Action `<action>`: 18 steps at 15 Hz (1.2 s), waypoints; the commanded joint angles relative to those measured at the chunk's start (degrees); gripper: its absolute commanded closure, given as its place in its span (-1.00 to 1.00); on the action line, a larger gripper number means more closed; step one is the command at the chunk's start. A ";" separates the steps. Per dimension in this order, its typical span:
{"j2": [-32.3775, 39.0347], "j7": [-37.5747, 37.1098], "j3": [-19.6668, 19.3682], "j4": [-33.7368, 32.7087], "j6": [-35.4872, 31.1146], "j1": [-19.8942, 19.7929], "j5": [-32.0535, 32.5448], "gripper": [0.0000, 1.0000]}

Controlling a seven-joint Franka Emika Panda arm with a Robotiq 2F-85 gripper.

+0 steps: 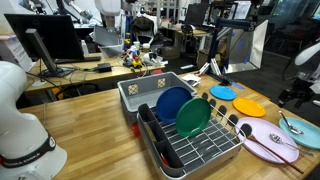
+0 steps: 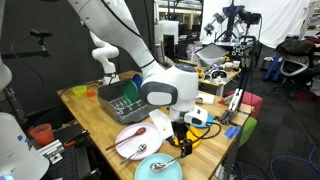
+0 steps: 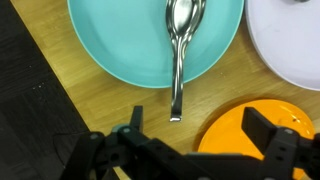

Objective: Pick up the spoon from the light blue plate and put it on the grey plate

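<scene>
The pale silvery spoon (image 3: 179, 60) lies on the light blue plate (image 3: 110, 40), bowl on the plate and handle tip reaching over the rim onto the wood. My gripper (image 3: 198, 128) is open and empty, with the handle tip just ahead between the fingers. In an exterior view the gripper (image 2: 182, 138) hangs over the table beside the light blue plate (image 2: 150, 170) and spoon (image 2: 170, 160). The lilac-grey plate (image 2: 130, 140) lies next to it. In an exterior view the spoon (image 1: 292, 126), light blue plate (image 1: 308, 138) and lilac-grey plate (image 1: 262, 132) sit at the right.
An orange plate (image 3: 240, 125) lies under my right finger. A long dark utensil (image 1: 270, 142) rests on the lilac-grey plate. A small blue plate (image 1: 222, 92) is beyond. A dish rack (image 1: 200, 150) holds dark blue and green plates; a grey bin (image 1: 140, 92) is behind.
</scene>
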State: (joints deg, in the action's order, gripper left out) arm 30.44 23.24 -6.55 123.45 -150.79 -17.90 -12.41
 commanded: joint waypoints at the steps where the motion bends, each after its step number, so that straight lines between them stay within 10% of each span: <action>1: 3.13 0.05 2.15 -2.42 -1.13 -2.60 1.32 -1.00; 18: 9.78 -5.99 0.37 -4.05 -7.47 -0.39 11.43 -1.00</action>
State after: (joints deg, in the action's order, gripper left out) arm 39.48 18.73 -5.74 119.53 -156.63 -18.72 -3.00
